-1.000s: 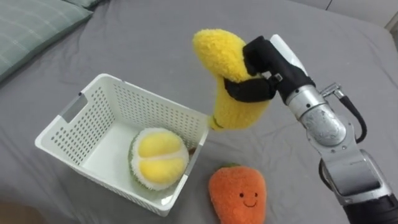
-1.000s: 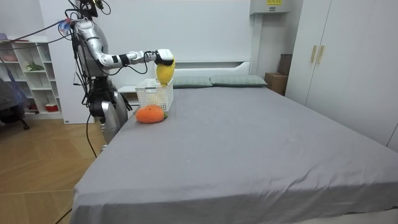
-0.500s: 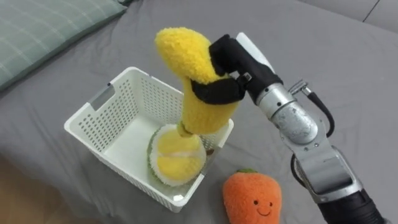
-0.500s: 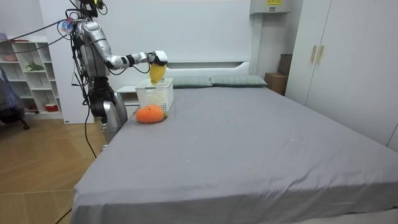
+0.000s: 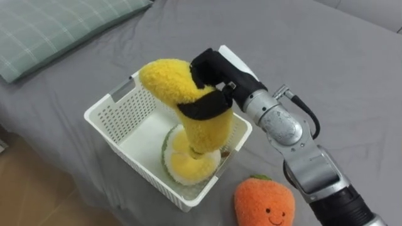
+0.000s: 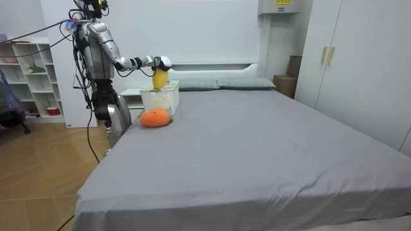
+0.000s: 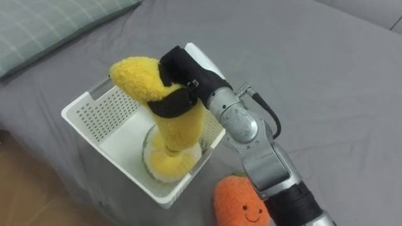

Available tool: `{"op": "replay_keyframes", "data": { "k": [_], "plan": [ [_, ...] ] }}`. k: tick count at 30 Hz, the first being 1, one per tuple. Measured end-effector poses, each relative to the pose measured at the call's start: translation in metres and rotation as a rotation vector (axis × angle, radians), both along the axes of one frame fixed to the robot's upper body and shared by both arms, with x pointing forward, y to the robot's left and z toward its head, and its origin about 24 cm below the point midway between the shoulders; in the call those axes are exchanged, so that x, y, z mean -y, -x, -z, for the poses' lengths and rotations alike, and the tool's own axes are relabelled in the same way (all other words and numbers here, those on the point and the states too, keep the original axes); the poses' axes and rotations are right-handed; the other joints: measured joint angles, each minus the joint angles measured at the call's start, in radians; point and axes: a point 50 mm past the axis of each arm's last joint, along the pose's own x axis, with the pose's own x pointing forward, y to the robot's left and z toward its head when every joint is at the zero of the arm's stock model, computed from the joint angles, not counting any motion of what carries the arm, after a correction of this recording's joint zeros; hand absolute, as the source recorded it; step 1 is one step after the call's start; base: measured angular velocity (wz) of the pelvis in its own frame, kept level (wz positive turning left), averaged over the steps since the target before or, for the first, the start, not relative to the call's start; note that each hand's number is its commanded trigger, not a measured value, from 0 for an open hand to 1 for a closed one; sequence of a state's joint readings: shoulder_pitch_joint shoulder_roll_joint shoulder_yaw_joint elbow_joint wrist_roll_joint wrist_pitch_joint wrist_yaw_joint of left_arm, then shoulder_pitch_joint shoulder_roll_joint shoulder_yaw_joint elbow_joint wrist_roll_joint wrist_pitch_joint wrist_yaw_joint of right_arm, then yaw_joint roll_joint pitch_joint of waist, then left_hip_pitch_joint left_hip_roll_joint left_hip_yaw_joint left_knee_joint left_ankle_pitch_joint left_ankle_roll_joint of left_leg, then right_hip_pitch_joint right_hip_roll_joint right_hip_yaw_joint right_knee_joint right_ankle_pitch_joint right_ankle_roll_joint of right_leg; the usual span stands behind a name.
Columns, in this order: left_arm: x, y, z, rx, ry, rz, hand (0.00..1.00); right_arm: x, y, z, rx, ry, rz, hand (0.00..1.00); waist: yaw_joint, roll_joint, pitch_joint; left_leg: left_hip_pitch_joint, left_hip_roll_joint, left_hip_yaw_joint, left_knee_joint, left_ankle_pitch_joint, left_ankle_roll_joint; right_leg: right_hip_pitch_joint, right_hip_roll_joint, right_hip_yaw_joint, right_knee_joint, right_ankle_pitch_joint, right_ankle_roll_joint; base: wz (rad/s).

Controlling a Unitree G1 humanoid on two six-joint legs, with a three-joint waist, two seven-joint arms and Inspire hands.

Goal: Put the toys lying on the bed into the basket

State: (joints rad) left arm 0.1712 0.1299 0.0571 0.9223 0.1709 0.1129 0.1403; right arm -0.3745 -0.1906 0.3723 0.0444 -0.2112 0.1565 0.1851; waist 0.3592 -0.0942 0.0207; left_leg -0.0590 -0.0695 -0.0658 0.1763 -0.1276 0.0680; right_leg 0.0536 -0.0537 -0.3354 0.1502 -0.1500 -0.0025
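Left eye view: the right hand (image 5: pixel 212 69) has its fingers curled tight round the upper bend of the yellow banana plush (image 5: pixel 179 94). We see the toy hanging roughly upright over the white basket (image 5: pixel 122 113). Its lower end is touching, or just above, the round yellow-and-green plush (image 5: pixel 188 166) in the basket's near corner; we can't tell which.

Risks as we judge them:
- The banana is long and would land on a soft round toy. Let go from here, it could topple over the rim and drop back on the bed (image 5: pixel 339 63).
- Its fuzzy pile may cling to the fingers, so it drags out when the hand lifts.
- The basket looks light and sits near the bed's edge, with floor showing beyond. A downward push or an arm bump on the rim could slide or tip it off.

The orange carrot plush (image 5: pixel 264 201) lies on the bed just beside the basket, not yet collected. A pillow (image 5: pixel 56 25) lies well apart.
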Motion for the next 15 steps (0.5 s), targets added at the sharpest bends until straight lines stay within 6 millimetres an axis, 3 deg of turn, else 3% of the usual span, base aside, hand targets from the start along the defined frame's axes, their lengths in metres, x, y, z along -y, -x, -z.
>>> {"op": "replay_keyframes", "data": {
  "k": [8, 15],
  "plan": [
    [-0.0026, 0.0002, -0.0006, -0.003, -0.013, 0.006, 0.0, 0.0016, -0.0006, -0.0003, 0.018, 0.025, 0.015, 0.0, -0.002, -0.02, -0.0002, 0.0, 0.0, 0.0, 0.007, 0.0, 0.0, -0.001, 0.001, 0.002, 0.0, 0.0, 0.0, 0.0],
    [-0.0047, -0.0031, -0.0023, -0.007, -0.041, 0.044, 0.0, 0.005, -0.0014, 0.0007, 0.024, 0.048, 0.028, 0.0, -0.034, -0.025, -0.0009, -0.008, -0.003, -0.004, 0.011, 0.0, 0.0, -0.002, 0.0, 0.008, 0.0, 0.0, 0.0, 0.02]
  ]
}}
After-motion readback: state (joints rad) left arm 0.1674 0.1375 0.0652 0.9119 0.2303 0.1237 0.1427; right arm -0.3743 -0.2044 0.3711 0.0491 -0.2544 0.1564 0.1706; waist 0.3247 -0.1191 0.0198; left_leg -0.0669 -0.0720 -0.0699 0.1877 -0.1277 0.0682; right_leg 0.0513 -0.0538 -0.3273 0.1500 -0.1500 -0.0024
